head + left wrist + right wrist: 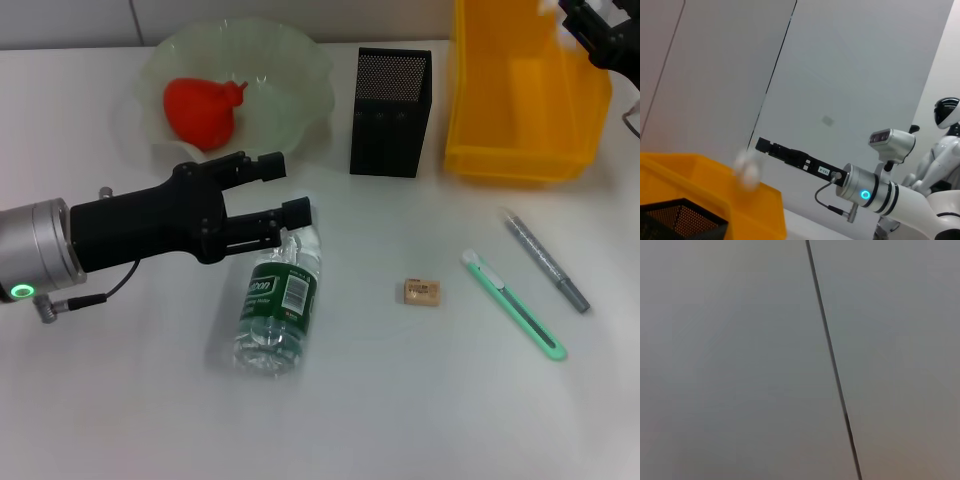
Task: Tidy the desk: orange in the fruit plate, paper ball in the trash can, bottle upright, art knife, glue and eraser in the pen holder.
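Note:
A clear water bottle (278,300) with a green label lies on its side on the white desk. My left gripper (284,190) is open just above its cap end. The orange (203,110) sits in the pale green fruit plate (300,75). My right gripper (598,30) is open above the yellow trash can (525,95). It also shows in the left wrist view (762,145), with a blurred white paper ball (747,172) in the air just below it, over the can (700,180). An eraser (422,291), a green art knife (513,303) and a grey glue pen (545,260) lie on the desk.
The black mesh pen holder (390,98) stands between the fruit plate and the trash can. The right wrist view shows only a grey wall.

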Controlling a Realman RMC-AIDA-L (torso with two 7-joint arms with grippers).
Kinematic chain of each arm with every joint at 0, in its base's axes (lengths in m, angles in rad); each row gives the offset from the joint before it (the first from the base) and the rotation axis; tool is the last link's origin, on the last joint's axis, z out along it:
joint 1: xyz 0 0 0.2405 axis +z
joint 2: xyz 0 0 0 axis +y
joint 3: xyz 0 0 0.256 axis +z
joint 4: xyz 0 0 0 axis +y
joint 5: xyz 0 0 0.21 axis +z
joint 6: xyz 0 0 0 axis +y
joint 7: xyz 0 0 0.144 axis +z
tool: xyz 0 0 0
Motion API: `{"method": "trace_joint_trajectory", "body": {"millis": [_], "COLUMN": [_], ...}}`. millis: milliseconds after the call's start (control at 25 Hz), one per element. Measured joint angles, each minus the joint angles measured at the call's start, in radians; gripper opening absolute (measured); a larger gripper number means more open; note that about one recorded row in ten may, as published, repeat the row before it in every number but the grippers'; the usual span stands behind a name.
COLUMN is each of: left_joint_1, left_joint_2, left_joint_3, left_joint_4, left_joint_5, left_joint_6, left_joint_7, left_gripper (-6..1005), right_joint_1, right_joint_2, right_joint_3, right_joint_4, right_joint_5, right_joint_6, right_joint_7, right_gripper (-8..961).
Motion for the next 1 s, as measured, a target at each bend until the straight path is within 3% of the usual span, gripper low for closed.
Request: {"method": "trace_joint_trajectory", "body": {"millis": [280, 560, 680, 840, 960, 1000], "left_joint_1": [-0.003, -0.021, -0.051, -0.066, -0.072, -0.080], "left_joint_2": [0.000, -0.003, -0.007, -0.005, -0.004, -0.004], "left_joint_3": [-0.001, -0.059, -0.094, -0.094, -0.087, -0.079], "left_joint_4": [0.001, 0.001, 0.002, 0.024, 0.065, 0.101], "left_joint_5": [-0.001, -0.009, -0.010, -0.006, -0.004, 0.001], "left_joint_6": [-0.001, -0.004, -0.011, -0.037, -0.061, -0.076], "left_joint_7": [0.005, -0.063, -0.140, -0.215, -0.300, -0.388], "left_gripper": [789, 789, 789, 788, 788, 788], "right_joint_1": [0.001, -0.037, -0.101, -0.168, -0.222, -0.243], "right_joint_2": [0.000, -0.005, -0.024, -0.046, -0.081, -0.104], "right_joint_3": [0.001, -0.035, -0.147, -0.265, -0.349, -0.368], "right_joint_4": [-0.003, -0.062, -0.132, -0.210, -0.260, -0.282], "right_joint_5": [0.000, -0.016, -0.028, -0.031, -0.043, -0.082], "right_joint_6": [-0.010, -0.117, -0.262, -0.335, -0.388, -0.433], "right_joint_7": [0.040, 0.206, 0.314, 0.389, 0.422, 0.434], "right_gripper": [750, 750, 751, 751, 751, 751]}}
